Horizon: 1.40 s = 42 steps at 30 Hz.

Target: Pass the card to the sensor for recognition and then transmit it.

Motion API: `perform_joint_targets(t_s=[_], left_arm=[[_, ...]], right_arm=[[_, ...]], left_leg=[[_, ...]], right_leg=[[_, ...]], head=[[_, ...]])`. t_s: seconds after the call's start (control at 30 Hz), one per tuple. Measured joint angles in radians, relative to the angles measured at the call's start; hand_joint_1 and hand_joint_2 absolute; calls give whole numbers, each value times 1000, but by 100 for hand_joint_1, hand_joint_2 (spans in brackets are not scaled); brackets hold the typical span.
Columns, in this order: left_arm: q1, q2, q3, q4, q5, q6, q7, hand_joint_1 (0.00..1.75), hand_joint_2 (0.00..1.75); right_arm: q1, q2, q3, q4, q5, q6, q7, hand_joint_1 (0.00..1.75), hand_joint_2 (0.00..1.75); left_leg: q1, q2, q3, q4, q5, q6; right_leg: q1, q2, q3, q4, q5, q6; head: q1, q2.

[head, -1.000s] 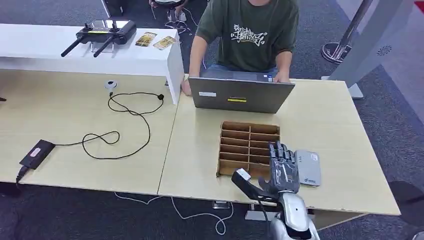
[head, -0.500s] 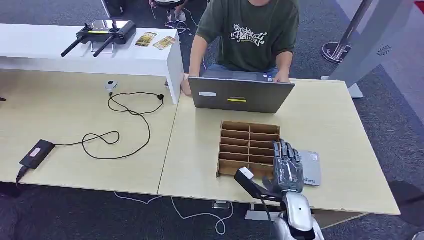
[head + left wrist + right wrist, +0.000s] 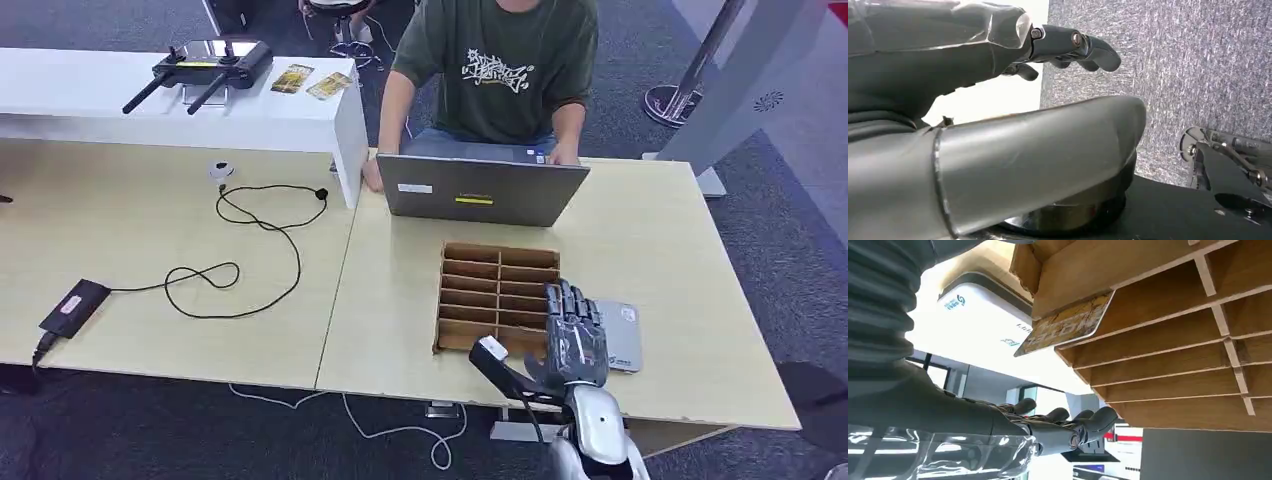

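Now, starting far left: the black power brick with its looping black cable [image 3: 72,303] lies well clear of the action. The robot's left hand [image 3: 998,75] hangs over grey carpet, fingers loosely apart, nothing in them.

On to the brown cardboard divider tray [image 3: 500,249], and here's the movement. A second ago the right hand [image 3: 572,338] sat closer to the tray. It has slid a little rightward, now overlapping the near edge of the flat grey card-reader sensor [image 3: 624,338]. Over the last half second it has barely moved, so it looks settled. Its fingers lie straight and side by side, the thumb held wide, and it grips nothing.

And the card? The right wrist view shows the gold-yellow patterned card [image 3: 1065,325] jutting from a corner slot of the tray, just beside the sensor, not in the hand. So the pick-up looks not yet made, and the scan waits on it.

Room to move is tight: tray wall on the hand's left, sensor on its right, table edge just behind. Bare tabletop opens right of the sensor, and the person's grey laptop [image 3: 480,190] stands well beyond the tray.
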Motion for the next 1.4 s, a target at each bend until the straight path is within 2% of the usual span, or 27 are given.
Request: perform_joint_targets(t_s=[0.77,0.8,0.83,0.87,0.9,0.93,1.2,1.27,1.4], left_arm=[[-1,0,-48,0,-26,0,6,0,0],[-1,1,-48,0,-27,0,6,0,0],[-1,1,-48,0,-30,0,6,0,0],[-1,0,-49,0,-31,0,6,0,0],[-1,1,-50,0,-32,0,6,0,0],[-1,1,-52,0,-34,0,8,0,0],[-1,4,-66,0,-37,0,9,0,0],[-1,6,-69,0,-40,0,9,0,0],[-1,8,-73,0,-53,0,9,0,0]], right_arm=[[4,-11,1,0,-4,6,-6,0,175],[5,-11,2,0,-4,6,-6,14,175],[6,-11,2,0,-4,6,-6,72,175],[7,-12,2,0,-4,6,-6,148,175],[8,-12,2,0,-4,6,-6,148,175],[8,-12,2,-1,-4,6,-6,169,175],[11,-13,2,-8,-3,6,-6,169,175],[11,-15,2,-9,-3,6,-6,159,175],[12,-15,2,-12,-4,4,-7,152,175]], left_leg=[[0,0,0,0,0,0],[0,0,0,0,0,0],[0,0,0,0,0,0],[0,0,0,0,0,0],[0,0,0,0,0,0],[0,0,0,0,0,0],[0,0,0,0,0,0],[0,0,0,0,0,0],[0,0,0,0,0,0]], right_leg=[[0,0,0,0,0,0],[0,0,0,0,0,0],[0,0,0,0,0,0],[0,0,0,0,0,0],[0,0,0,0,0,0],[0,0,0,0,0,0],[0,0,0,0,0,0],[0,0,0,0,0,0],[0,0,0,0,0,0]], head=[[0,0],[0,0],[0,0],[0,0],[0,0],[0,0],[1,0],[0,0],[0,0]])
